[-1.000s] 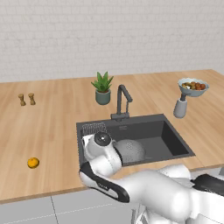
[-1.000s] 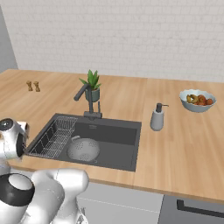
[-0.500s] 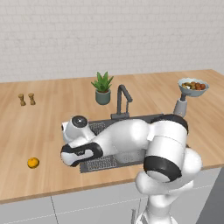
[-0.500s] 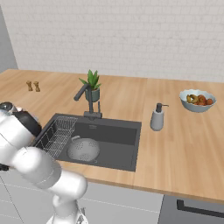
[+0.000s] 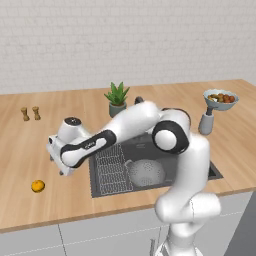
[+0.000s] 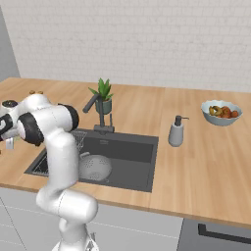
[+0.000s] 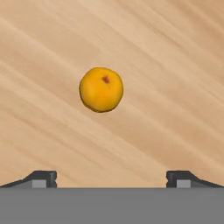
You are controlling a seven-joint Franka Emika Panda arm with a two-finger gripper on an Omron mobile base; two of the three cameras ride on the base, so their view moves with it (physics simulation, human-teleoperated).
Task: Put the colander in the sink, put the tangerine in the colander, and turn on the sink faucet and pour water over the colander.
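Observation:
The tangerine (image 5: 37, 186) lies on the wooden counter left of the sink (image 5: 215, 172), small and bright orange. My gripper (image 5: 60, 169) hovers above the counter, up and to the right of the fruit. In the hand view the tangerine (image 7: 101, 89) sits ahead of the gripper (image 7: 111, 180), whose two fingertips (image 7: 41, 178) stand wide apart, open and holding nothing. The silver colander (image 5: 146, 172) rests in the dark sink basin, seen as well in the right base view (image 6: 94, 166). The dark faucet (image 6: 98, 115) stands behind the sink (image 6: 147, 142).
A wire grid rack (image 5: 111, 167) lies in the sink's left half. A potted plant (image 5: 117, 97) stands behind the faucet. A soap dispenser (image 5: 206, 122) and a pale bowl of fruit (image 5: 221, 98) are at the right. Two small shakers (image 5: 30, 113) stand far left.
The arm has swung left from over the sink out over the counter, and the hand now hangs near the tangerine. The colander has stayed in the sink.

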